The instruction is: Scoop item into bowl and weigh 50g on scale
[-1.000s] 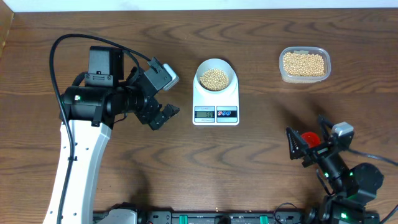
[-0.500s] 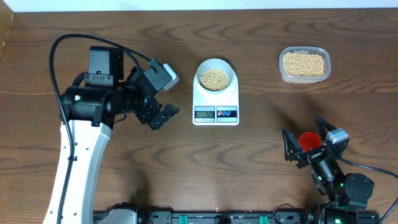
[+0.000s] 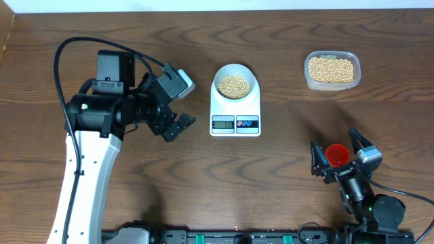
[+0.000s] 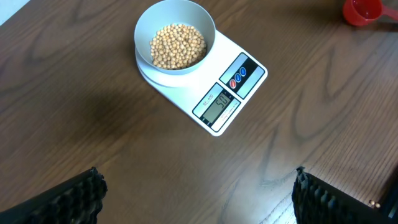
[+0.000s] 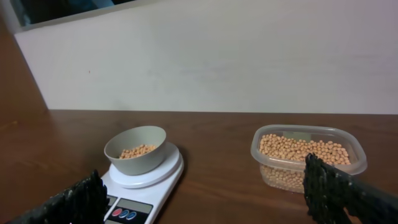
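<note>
Change: right gripper (image 3: 332, 137), jaws spread wide, has turned slightly at the lower right; red scoop (image 3: 337, 155) lies unheld.
Left gripper (image 3: 178, 127): open, empty.
Beans (image 4: 178, 45): in bowl (image 4: 146, 25) on scale (image 4: 227, 47), frame centre.
Meaning: we judge the weighing finished.

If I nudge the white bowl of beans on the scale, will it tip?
Probably slides rather than tips: the small round white bowl looks low and wide on the flat white kitchen scale. Its loose tan round beans lie below the rim, so likely shift without spilling.

bowl (image 3: 235, 68) w/ beans (image 3: 234, 85) on scale (image 3: 235, 108), tub (image 3: 306, 72) top right
</note>
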